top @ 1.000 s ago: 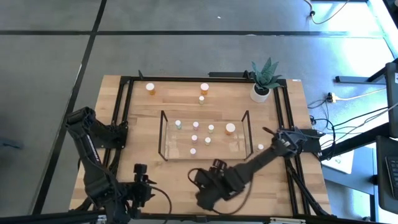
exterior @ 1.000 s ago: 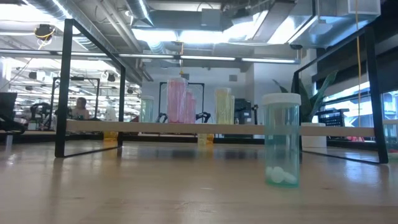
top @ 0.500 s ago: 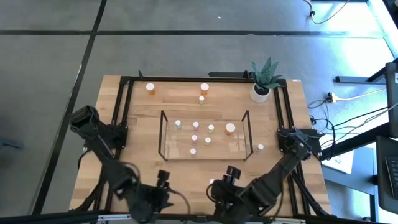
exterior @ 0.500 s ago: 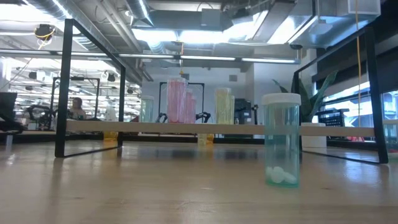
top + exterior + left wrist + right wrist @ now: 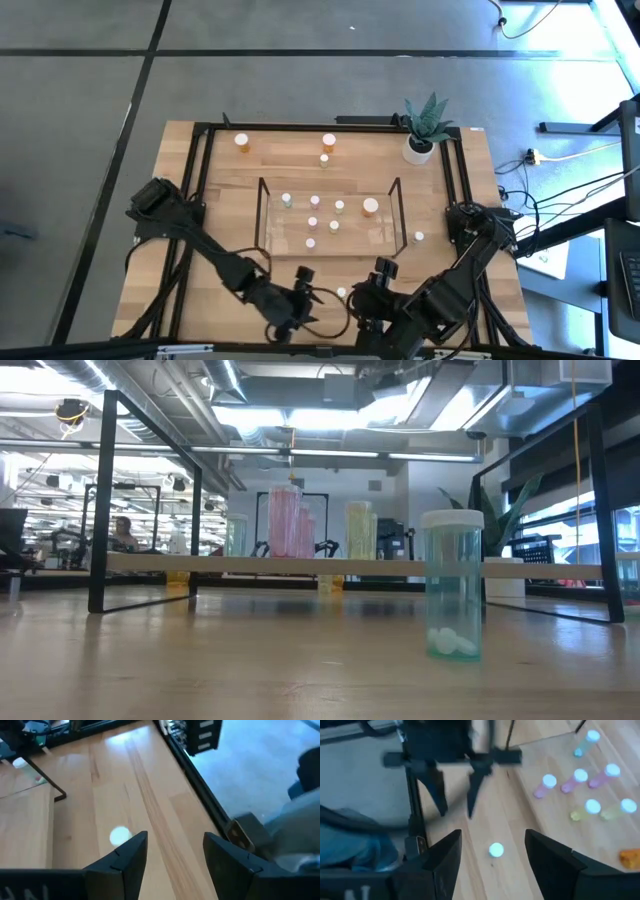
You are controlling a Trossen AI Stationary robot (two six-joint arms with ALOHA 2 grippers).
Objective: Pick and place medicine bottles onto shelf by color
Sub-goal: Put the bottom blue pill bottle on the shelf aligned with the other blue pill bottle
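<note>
So over on the left side the wood table (image 5: 190, 215) is mostly bare planks, just the black frame rail (image 5: 186, 200) running along that edge, and an orange-bodied bottle (image 5: 242, 141) up near the far rail. The left gripper (image 5: 304, 290) sits near the front edge, fingers spread apart with nothing between them. Right next to it stands a lone white-capped bottle (image 5: 341, 293), in the open strip between the shelf and the front edge; in the low view it's a greenish bottle (image 5: 453, 584) with a couple of pills at the bottom. The right gripper (image 5: 382, 284) is just on the other side of that cap, also parted and holding nothing. Behind them the wooden shelf (image 5: 268, 240) takes up the middle of the table with a handful of small bottles (image 5: 313, 222) and one bigger orange one (image 5: 370, 206) on it. Past the shelf's right end one tiny bottle (image 5: 419, 236) stands alone, and a potted plant (image 5: 420, 130) fills the far right corner.
</note>
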